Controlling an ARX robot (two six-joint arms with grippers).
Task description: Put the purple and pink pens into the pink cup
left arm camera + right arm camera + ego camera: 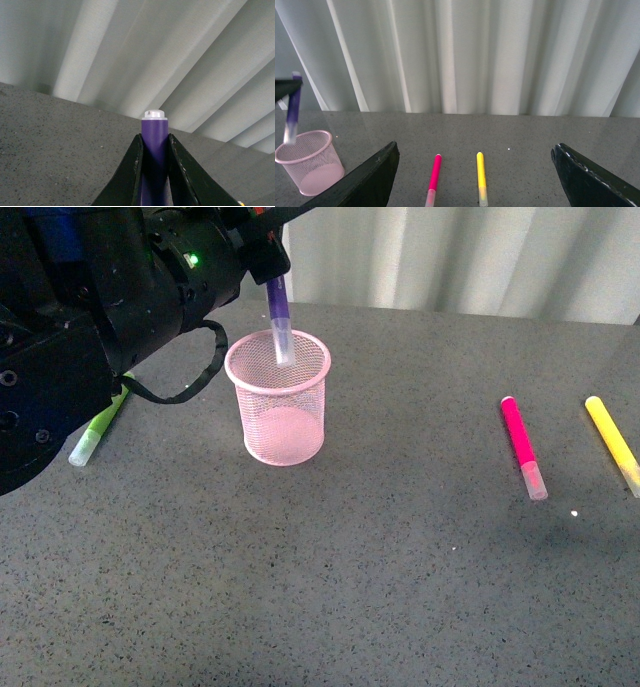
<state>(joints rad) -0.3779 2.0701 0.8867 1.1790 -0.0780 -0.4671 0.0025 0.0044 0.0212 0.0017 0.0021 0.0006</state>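
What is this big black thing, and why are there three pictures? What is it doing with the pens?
It is a robot with two arms. One picture looks out from its body; the other two come from cameras on its wrists. The left tool is pinching a purple pen, cap end down, with the tip just inside a pink cup made of mesh. The right tool is open and holds nothing. On the grey table lie a pink pen and a yellow pen side by side, and a green pen is partly hidden behind the left arm.
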